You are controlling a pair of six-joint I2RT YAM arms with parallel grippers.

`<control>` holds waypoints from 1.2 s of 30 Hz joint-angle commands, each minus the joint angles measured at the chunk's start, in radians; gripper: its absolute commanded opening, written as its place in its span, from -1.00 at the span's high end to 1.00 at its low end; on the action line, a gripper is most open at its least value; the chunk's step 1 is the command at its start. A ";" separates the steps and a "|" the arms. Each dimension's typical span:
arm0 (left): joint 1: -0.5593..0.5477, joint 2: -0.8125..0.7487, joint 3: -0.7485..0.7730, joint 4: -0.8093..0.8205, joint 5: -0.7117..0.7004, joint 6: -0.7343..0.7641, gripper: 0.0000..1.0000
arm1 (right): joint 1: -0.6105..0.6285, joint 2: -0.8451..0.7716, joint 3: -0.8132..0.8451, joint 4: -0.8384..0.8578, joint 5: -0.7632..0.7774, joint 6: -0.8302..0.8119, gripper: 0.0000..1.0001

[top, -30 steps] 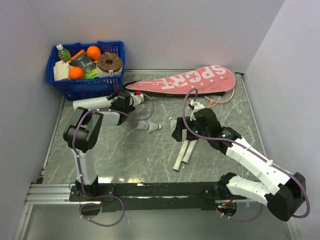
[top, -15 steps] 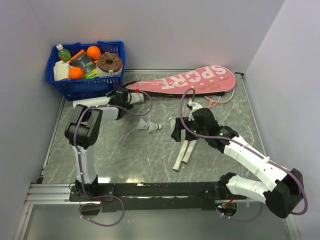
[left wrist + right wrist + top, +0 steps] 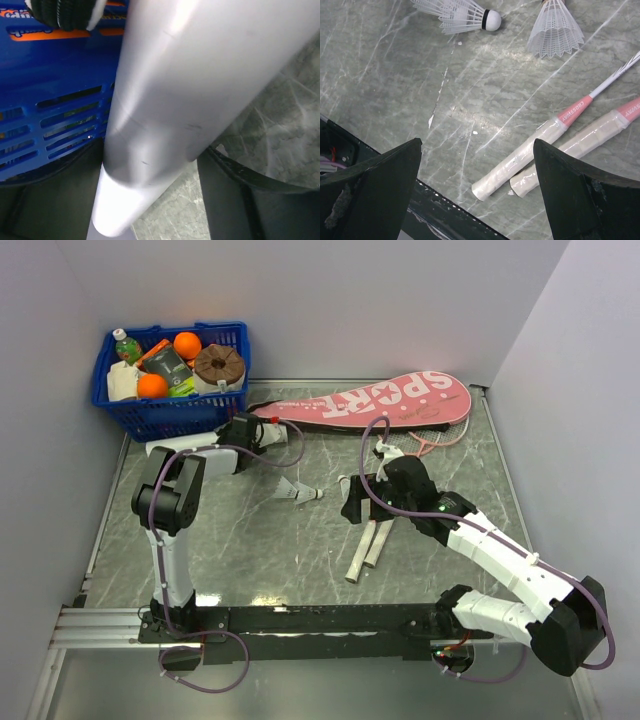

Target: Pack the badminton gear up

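As the top camera shows it, the left pincer sits at the far left of the worktop, just beside the blue basket; in its wrist view the long white tube runs between the two dark fingers and fills most of the frame; both fingers stand astride the tube, not yet shut on it, so I record this pincer as closing on the tube.

The right pincer hangs over the middle of the worktop with its fingers spread wide and nothing between them; I record it as empty. Beneath it lie the two rackets, side by side, white handles toward the near edge, pink collars above the grips, thin shafts running off toward the far right; the pincer touches neither.

Three shuttlecocks lie on the worktop just beyond the handles; two are nested together on their sides with the cork pointing right; the other shows its feather skirt to the wrist camera; it is near the nested pair but apart.

The pink "SPORT" case lies flat along the far edge, lettering up, its narrow end toward the basket; a racket head shows just beside its near right edge; whether the case is open or zipped I cannot tell.
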 commanded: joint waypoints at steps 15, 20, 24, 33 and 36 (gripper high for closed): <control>-0.039 -0.049 -0.049 -0.257 0.043 -0.253 0.36 | 0.007 -0.046 -0.027 0.043 -0.023 0.009 -1.00; -0.088 -0.162 -0.116 -0.404 0.041 -0.354 0.43 | 0.009 -0.109 -0.050 0.019 -0.025 0.009 -1.00; -0.140 -0.289 -0.159 -0.508 0.058 -0.461 0.41 | 0.007 -0.155 -0.056 -0.015 -0.039 0.004 -1.00; -0.346 -0.480 -0.296 -0.686 0.084 -0.601 0.26 | 0.007 -0.274 -0.058 -0.110 -0.063 -0.004 -1.00; -0.393 -0.517 -0.342 -0.697 0.104 -0.632 0.12 | 0.007 -0.325 -0.079 -0.125 -0.057 0.004 -1.00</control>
